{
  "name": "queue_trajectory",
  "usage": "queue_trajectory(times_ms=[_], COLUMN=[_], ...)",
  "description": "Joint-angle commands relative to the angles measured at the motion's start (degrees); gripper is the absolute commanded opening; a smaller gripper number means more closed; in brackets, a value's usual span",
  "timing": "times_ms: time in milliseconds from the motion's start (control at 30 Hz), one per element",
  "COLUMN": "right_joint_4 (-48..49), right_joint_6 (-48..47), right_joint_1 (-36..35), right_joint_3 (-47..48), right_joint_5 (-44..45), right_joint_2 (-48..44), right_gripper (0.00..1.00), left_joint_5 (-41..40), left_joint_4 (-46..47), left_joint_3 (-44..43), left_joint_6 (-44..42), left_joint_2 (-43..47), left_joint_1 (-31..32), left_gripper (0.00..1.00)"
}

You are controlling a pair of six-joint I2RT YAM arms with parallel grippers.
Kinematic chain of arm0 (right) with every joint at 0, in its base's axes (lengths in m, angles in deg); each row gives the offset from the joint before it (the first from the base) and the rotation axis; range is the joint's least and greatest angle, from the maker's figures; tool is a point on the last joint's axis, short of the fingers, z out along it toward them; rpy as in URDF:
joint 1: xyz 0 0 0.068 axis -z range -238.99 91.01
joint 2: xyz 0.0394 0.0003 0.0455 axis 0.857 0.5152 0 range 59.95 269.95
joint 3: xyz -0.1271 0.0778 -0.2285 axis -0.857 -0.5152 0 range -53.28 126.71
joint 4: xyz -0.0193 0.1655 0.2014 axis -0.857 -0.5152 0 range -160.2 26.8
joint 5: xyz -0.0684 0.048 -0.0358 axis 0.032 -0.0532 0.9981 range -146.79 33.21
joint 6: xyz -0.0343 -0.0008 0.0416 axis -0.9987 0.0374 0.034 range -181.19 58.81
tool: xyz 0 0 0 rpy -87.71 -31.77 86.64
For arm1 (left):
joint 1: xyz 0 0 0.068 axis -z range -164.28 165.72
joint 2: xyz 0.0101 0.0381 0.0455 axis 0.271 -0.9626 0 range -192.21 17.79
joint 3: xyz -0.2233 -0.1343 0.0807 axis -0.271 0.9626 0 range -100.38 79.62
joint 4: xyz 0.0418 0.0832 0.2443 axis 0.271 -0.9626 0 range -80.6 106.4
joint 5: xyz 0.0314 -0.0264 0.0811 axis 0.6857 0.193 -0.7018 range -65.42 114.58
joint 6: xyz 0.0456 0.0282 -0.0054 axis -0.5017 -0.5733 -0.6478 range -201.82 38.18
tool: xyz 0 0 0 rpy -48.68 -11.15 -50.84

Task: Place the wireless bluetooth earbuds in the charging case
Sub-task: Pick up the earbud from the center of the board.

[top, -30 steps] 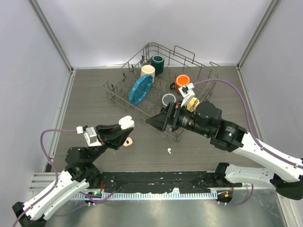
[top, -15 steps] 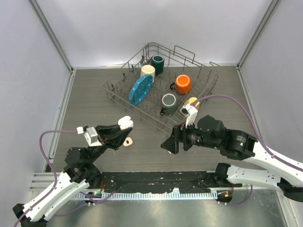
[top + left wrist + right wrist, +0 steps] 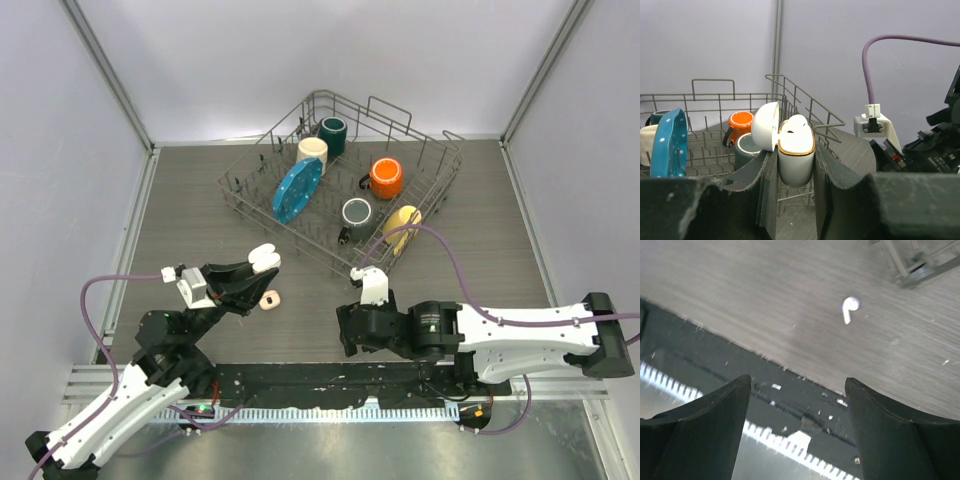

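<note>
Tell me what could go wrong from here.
The white earbud lies flat, ahead of the open right pincer, which hangs over the table's near edge; closing here would likely miss or flick it. The left pincer grips the open charging case low, so pushing a bud in might tip it.

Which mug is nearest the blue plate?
The cream mug, just behind the plate; the teal mug, orange mug, grey mug and yellow mug sit farther off.

Left arm (image 3: 110,412) and right arm (image 3: 520,342): white links, black joints; purple cable (image 3: 866,75) looping off each; white camera block (image 3: 372,287) at each wrist; matte black fingers (image 3: 705,430), rough-edged, at 7 and 5 o'clock in the right wrist view.
</note>
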Motion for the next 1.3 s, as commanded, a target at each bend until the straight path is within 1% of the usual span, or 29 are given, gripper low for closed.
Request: queue_trajectory(times_ms=[0,33,100,133,200,233,400,533,600,800,933,1067,1267], right_joint_4=[3.4,3.8,4.6,5.8,8.3,10.7,16.9,18.9,19.3,18.6,18.2,19.1,21.1], right_joint_6=[7.1,7.0,6.0,5.5,3.4,3.2,0.9,-0.7,-1.0,0.7,1.7,1.2,0.4], right_joint_1=[-0.3,-0.2,0.9,2.7,4.2,5.0,8.5,9.2,9.5,9.5,9.6,9.6,9.5], right_joint_3=[-0.5,-0.6,-1.1,-1.7,-2.8,-4.1,-7.8,-9.1,-9.4,-9.8,-10.5,-11.6,-12.7], right_joint_5=[12.8,14.2,13.8,12.9,9.3,8.5,4.9,4.9,5.2,7.6,10.3,10.8,12.2], right_joint_2=[2.9,3.7,5.5,6.1,7.4,7.7,8.2,9.0,9.8,12.7,12.3,11.3,12.3], right_gripper=[0.81,0.81,0.80,0.76,0.72,0.67,0.59,0.57,0.54,0.52,0.52,0.53,0.53], left_joint_5=[-0.8,-0.7,-0.8,-0.7,-0.8,-0.8,-0.8,-0.8,-0.8,-1.0,-0.8,-0.9,-0.6], left_joint_4=[1.1,0.9,0.8,0.8,0.8,0.8,1.0,1.1,1.0,1.0,0.9,0.7,1.3], left_joint_3=[-2.3,-2.5,-2.5,-2.3,-2.1,-2.0,-1.9,-2.0,-1.9,-1.9,-2.1,-2.0,-2.0], left_joint_6=[-1.2,-1.2,-1.0,-1.1,-0.9,-0.8,-0.7,-0.5,-0.4,-0.3,-0.3,-0.3,-0.1], left_joint_2=[-0.1,-0.1,0.1,0.1,0.2,0.2,0.1,-0.3,-0.3,-0.6,-0.7,-0.7,-1.2], left_joint_1=[0.0,0.0,0.0,0.0,0.0,0.0,0.0,0.0,0.0,0.0,0.0,0.0,0.0], left_gripper=[0.00,0.00,0.00,0.00,0.00,0.00,0.00,0.00,0.00,0.00,0.00,0.00,0.00])
